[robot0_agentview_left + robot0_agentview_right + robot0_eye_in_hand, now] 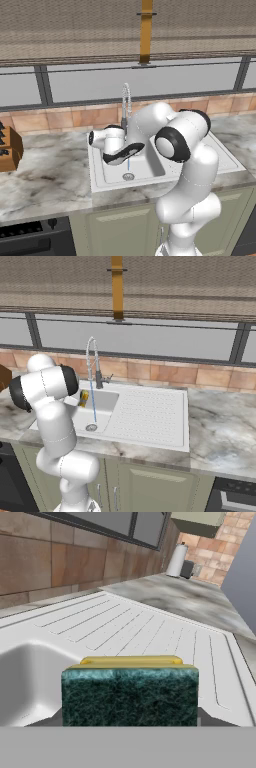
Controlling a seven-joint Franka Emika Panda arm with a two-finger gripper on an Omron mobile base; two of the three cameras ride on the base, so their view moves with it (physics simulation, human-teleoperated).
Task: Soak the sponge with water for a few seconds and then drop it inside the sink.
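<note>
Hanging over the sink (150, 416), jaws grip the sponge (130, 696) beside water (94, 406).

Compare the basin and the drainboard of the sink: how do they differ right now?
The basin is sunken with smooth walls; the drainboard is flat and dotted. The basin has a round drain, the drainboard none. Water runs into the basin and the gripper holds the sponge over it; the drainboard has nothing on it. Both are light grey, one joined piece.
</note>
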